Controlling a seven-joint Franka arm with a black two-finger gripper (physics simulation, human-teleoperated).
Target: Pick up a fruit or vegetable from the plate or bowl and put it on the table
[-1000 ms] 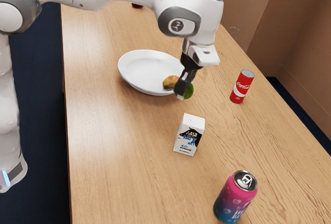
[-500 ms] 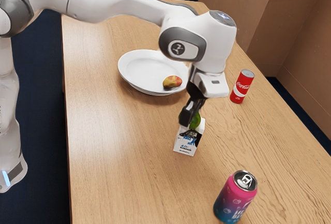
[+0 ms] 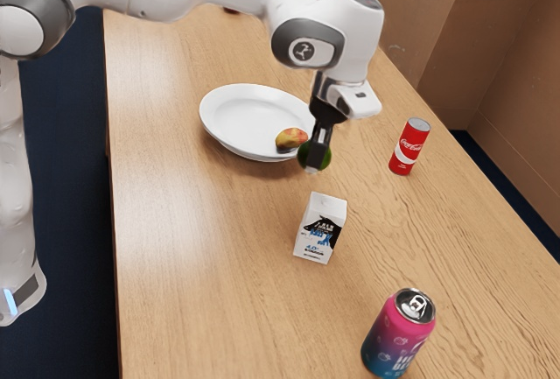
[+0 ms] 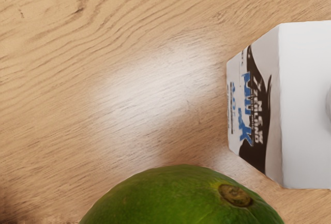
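My gripper (image 3: 315, 157) is beside the white plate's rim in the exterior view, shut on a round green fruit (image 3: 326, 157) whose sides show past the black fingers. The same green fruit (image 4: 181, 195) is large in the wrist view, its brown stem spot visible. It appears held above the table (image 3: 210, 248); the exact height cannot be told. On the white plate (image 3: 241, 116) lies a red and yellow fruit (image 3: 290, 139), close to the held one.
A milk carton (image 3: 320, 228) stands on the table near the hand, seen also as a white carton (image 4: 305, 105) in the wrist view. A red Coca-Cola can (image 3: 409, 146) is toward the exterior view's right, and a pink and blue can (image 3: 399, 333) stands nearer the camera.
Holding the green fruit, my hand first moved from beside the plate over the milk carton, then back toward the plate's rim. The plate, its fruit, the carton and the cans stayed put.
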